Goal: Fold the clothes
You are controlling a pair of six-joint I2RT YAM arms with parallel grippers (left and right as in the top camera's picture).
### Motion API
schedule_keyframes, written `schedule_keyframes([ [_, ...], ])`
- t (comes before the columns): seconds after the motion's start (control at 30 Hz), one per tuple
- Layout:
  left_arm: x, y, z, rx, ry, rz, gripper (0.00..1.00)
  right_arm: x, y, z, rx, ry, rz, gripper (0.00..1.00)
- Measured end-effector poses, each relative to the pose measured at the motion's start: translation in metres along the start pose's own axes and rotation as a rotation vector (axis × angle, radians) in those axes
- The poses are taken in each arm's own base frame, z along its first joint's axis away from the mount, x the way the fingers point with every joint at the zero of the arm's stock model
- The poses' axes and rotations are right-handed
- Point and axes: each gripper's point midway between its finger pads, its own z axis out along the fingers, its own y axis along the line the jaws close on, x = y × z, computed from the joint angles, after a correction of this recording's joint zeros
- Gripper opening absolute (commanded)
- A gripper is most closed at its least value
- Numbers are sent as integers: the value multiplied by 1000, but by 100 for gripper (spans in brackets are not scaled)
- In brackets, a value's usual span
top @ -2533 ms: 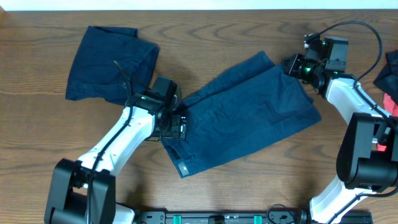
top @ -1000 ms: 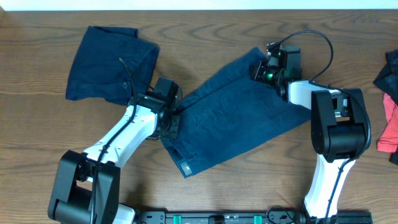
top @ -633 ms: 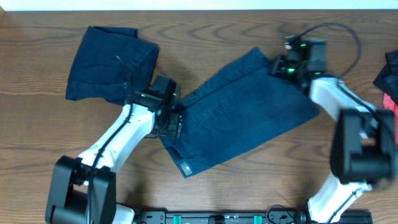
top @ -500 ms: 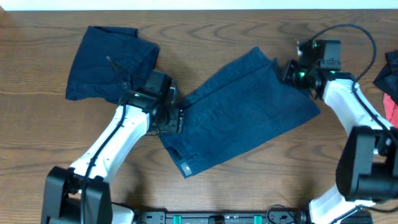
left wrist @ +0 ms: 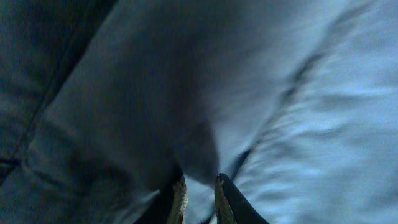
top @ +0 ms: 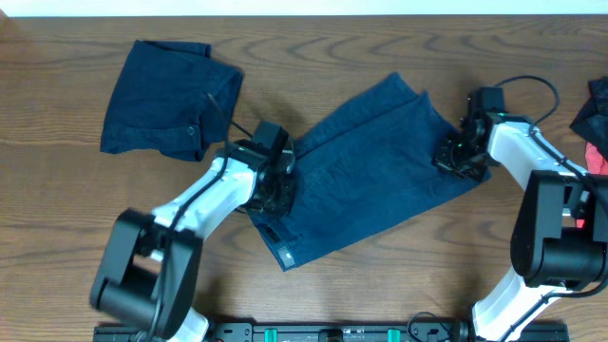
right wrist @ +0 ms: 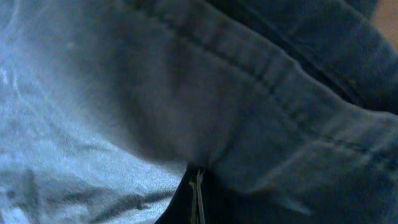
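Note:
One pair of dark navy shorts [top: 380,180] lies spread out aslant at the table's middle. A second pair [top: 166,100] sits folded at the back left. My left gripper [top: 282,185] is on the spread pair's left end, near the waistband. In the left wrist view its fingers [left wrist: 199,190] stand close together with a small open gap between them. My right gripper [top: 454,160] rests on the same pair's right edge. In the right wrist view its fingers [right wrist: 197,186] are pressed together, tips against the cloth [right wrist: 249,118], with nothing seen between them.
The wooden table [top: 95,228] carries both pairs. A red and a dark garment [top: 597,142] lie at the right edge, beside the right arm. A black rail [top: 332,332] runs along the front edge.
The left gripper has shifted right onto the spread shorts and narrowed to part open. The right gripper has swung from the shorts' back corner down to their right edge.

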Motion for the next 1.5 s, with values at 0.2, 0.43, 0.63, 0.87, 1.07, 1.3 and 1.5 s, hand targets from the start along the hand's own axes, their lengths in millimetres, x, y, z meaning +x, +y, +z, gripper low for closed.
schedule_keyframes([
  [0.2,-12,10,8,-33,-27,13,21,10,-20,-1,-150,105,197,1],
  [0.43,-64,33,-8,-30,-183,-50,25,31,-19,-2,-282,205,229,1],
  [0.63,-101,49,-63,-27,-235,-97,41,40,-20,-7,-290,196,182,1],
  [0.87,-95,21,-123,100,-230,-84,42,24,-8,-53,-349,-41,-10,1],
  [1.07,-69,-39,-116,234,-156,18,20,36,61,-103,-499,-168,-274,1],
  [1.3,-10,-63,-50,261,20,49,20,119,89,-44,-340,111,-406,1],
  [1.5,35,-42,3,236,101,-19,20,132,59,3,-141,209,-289,1],
])
